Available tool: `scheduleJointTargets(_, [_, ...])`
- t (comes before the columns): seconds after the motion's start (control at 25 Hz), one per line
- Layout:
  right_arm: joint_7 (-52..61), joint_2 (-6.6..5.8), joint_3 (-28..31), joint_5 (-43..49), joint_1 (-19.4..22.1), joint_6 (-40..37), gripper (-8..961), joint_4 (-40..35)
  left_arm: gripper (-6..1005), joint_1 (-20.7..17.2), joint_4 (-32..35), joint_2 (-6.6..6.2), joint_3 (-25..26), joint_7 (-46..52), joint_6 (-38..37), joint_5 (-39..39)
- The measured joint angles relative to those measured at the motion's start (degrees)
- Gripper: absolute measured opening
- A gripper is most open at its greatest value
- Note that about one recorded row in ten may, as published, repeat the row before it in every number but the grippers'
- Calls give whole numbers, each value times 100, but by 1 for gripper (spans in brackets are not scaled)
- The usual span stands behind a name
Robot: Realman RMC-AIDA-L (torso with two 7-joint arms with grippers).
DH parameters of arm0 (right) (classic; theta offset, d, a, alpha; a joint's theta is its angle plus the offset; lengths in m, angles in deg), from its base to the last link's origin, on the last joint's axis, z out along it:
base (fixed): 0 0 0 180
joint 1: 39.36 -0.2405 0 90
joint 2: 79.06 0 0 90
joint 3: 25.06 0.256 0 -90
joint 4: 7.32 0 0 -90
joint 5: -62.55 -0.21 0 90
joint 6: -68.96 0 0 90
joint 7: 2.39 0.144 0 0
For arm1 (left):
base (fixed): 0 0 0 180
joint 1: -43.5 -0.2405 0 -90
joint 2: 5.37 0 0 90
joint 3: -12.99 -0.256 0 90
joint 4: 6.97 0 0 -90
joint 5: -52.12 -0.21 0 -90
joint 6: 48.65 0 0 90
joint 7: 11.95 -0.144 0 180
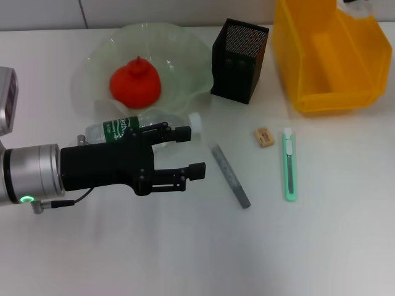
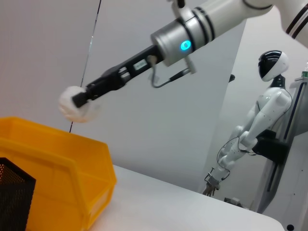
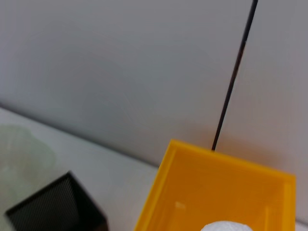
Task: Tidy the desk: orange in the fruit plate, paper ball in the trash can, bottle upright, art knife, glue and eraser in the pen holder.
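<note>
Only partly seen: the bottle [image 1: 120, 127], lying on its side on the desk [image 1: 321, 246], left of the pen holder [image 1: 239, 60] and nearer the robot. Middle of it hidden behind the left gripper [image 1: 194, 150]. White cap poking out past the far finger. Left gripper over the bottle as seen from the head, fingers spread wide, tips pointing toward the glue [image 1: 231, 176]. Hard to tell if touching the bottle or above it.

Nearly cut off at the top edge of the head view, right of the pen holder: the right arm. Better seen from the left wrist: right gripper [image 2: 77, 100] up in the air over the trash can [image 1: 330, 55], pinching the paper ball [image 2: 71, 110]. From the right wrist, only a white bit of the ball, low over the open can.

Orange [image 1: 136, 81] sitting in the fruit plate [image 1: 99, 55], just left of the pen holder. Trash can just right of the pen holder. Nearer the robot than the pen holder, flat on the desk, side by side and apart: grey glue, tiny eraser [image 1: 263, 137], green art knife [image 1: 288, 165]. Far off in the left wrist view, a white robot figure [image 2: 260, 110] standing beside the wall.
</note>
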Motion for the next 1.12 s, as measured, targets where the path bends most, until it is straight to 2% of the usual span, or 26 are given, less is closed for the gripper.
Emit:
scheduleJointTargets(0.16, [-298,0,-46,-303,-74,780,451,-649,815,4,0,4,0,13,-2,0])
scheduleJointTargets(0.24, [-317,18,-220,-416,-68,1351,477,-835,815,4,0,3,11,11,-6,0])
scheduleJointTargets(0.36, [-323,36,-294,-607,-3,1641,517,-854,815,1,0,2,4,8,-12,0])
scheduleJointTargets(0.4, [-337,42,-308,-746,43,1797,561,-858,815,-1,0,2,1,6,-12,0])
scheduleJointTargets(0.52, [-516,46,-287,-1372,193,2172,692,-892,815,-13,0,-3,8,-6,-13,0])
scheduleJointTargets(0.56, [-791,50,-249,-1967,333,2339,736,-916,815,-14,0,-4,11,-7,-13,0])
scheduleJointTargets(0.6, [-791,50,-249,-1967,333,2339,748,-916,815,-14,0,-4,11,-7,-13,0])
scheduleJointTargets(0.64, [-1361,59,-238,-2870,556,2454,761,-937,815,-15,1,-7,16,-10,-12,0])
scheduleJointTargets(0.68, [-1361,59,-238,-2870,556,2454,773,-937,815,-15,1,-7,16,-10,-12,0])
scheduleJointTargets(0.72, [-1696,71,-236,-3336,679,2463,786,-962,815,-14,3,-7,29,-20,-12,0])
scheduleJointTargets(0.8, [-2694,107,-178,-4514,972,2367,811,-1091,815,-6,4,-7,39,-25,-12,0])
scheduleJointTargets(0.84, [-3580,160,77,-5595,1208,1928,810,-1321,815,4,4,-8,44,-25,-11,0])
scheduleJointTargets(0.92, [-3897,196,254,-5959,1290,1671,807,-1442,815,9,4,-8,44,-20,-11,0])
scheduleJointTargets(1.0, [-4388,285,790,-6481,1402,843,805,-1687,815,15,3,-13,44,9,-10,0])
scheduleJointTargets(1.04, [-4703,341,1297,-6589,1488,-158,805,-1941,815,20,2,-16,44,29,-10,0])
scheduleJointTargets(1.08, [-4703,341,1297,-6589,1488,-158,805,-1941,815,20,2,-16,44,29,-10,0])
scheduleJointTargets(1.12, [-4827,351,1453,-6569,1524,-554,805,-2059,815,18,0,-17,43,32,-10,0])
